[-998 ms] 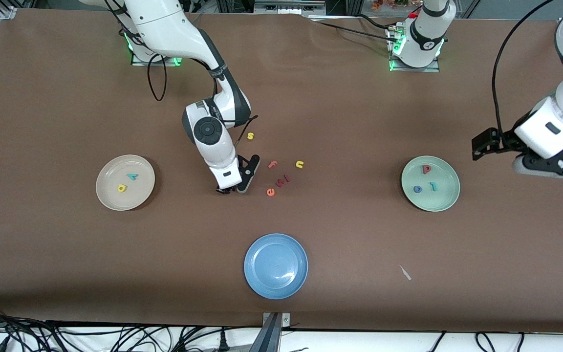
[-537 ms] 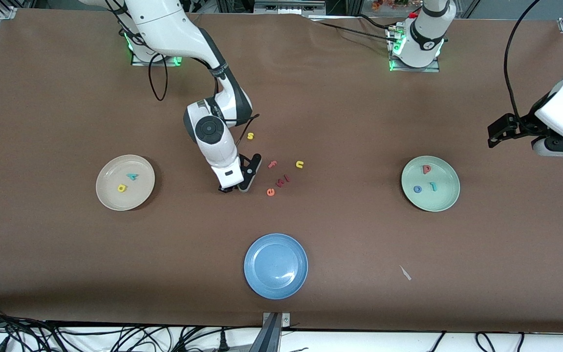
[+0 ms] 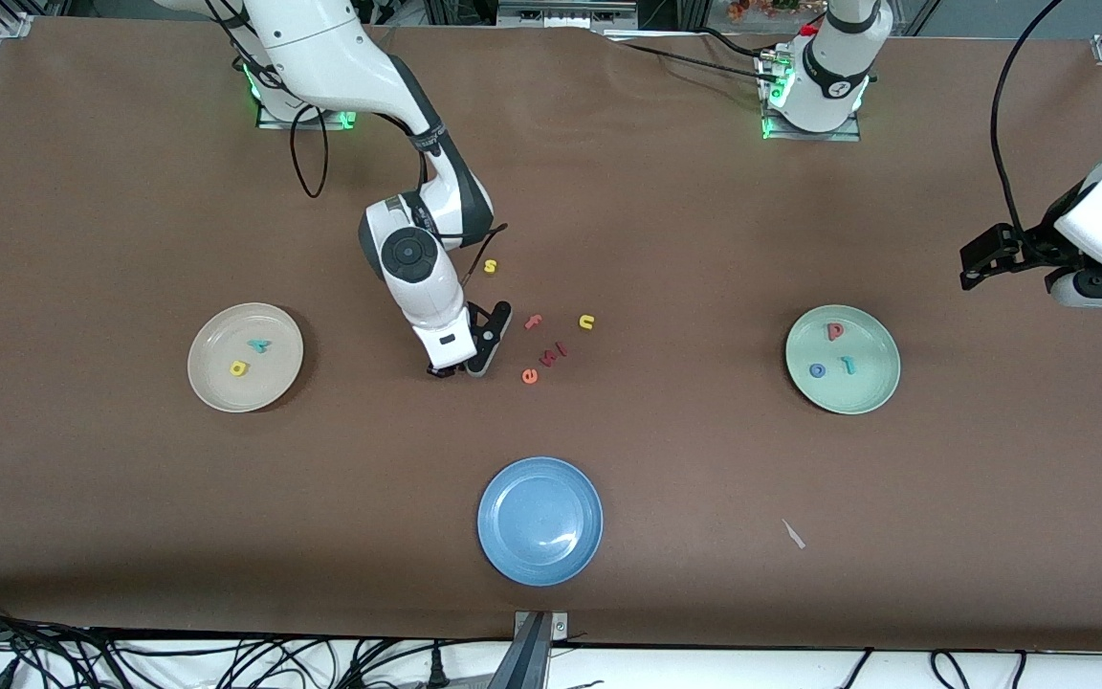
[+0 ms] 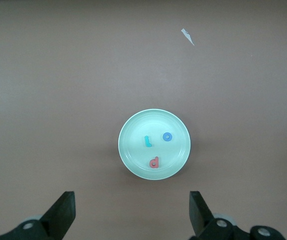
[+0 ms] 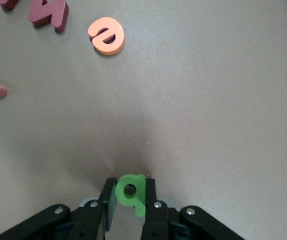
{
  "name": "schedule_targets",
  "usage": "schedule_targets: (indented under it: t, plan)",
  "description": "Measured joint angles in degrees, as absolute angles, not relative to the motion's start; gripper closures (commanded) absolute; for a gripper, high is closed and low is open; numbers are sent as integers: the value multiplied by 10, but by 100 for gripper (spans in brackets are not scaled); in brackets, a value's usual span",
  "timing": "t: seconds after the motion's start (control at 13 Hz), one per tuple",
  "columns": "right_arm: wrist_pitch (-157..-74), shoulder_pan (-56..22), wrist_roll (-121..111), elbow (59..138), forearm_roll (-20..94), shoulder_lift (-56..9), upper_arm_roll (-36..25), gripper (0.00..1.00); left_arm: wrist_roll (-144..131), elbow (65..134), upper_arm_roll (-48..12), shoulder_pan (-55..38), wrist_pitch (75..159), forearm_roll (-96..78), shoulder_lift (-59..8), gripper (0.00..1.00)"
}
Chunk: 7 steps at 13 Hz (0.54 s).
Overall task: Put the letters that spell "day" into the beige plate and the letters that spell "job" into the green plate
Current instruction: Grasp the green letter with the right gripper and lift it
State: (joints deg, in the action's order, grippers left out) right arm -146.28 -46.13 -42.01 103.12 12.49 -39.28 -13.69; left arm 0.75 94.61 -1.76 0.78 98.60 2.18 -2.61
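Observation:
My right gripper (image 3: 446, 370) is down at the table beside the loose letters, shut on the green looped letter (image 5: 132, 196), which sits between its fingers (image 5: 108, 197). The beige plate (image 3: 216, 383), toward the right arm's end, holds a yellow looped letter (image 3: 239, 367) and a teal Y (image 3: 259, 345). The green plate (image 3: 874, 385), toward the left arm's end, holds a pink-red letter (image 3: 834, 331), a blue "o" (image 3: 817, 370) and a teal "L" (image 3: 848, 365). My left gripper (image 3: 980, 266) hangs open and empty in the air, off the plate's edge toward the left arm's end.
Loose letters lie mid-table: a yellow "s" (image 3: 490, 267), a pink "f" (image 3: 533, 322), a yellow "u" (image 3: 586, 322), dark red letters (image 3: 556, 354) and an orange "e" (image 3: 529, 376). A blue plate (image 3: 539, 520) stands nearer the front camera. A white scrap (image 3: 793, 534) lies nearby.
The right gripper's fingers have closed on the green letter without moving off. The left arm has drawn away from the green plate toward its end of the table.

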Motion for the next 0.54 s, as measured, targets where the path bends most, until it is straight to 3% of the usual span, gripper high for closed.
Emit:
schedule_targets:
  t: [0.31,0.54]
  plan:
    - [-1383,-433,-420,1019,128,-361,-143,100,7,944,-14,14,986,22,-32,0]
    - [-1303,-413,-423,1019,128,-325,-181,100,8,940,-13,27,985,20,-38,0]
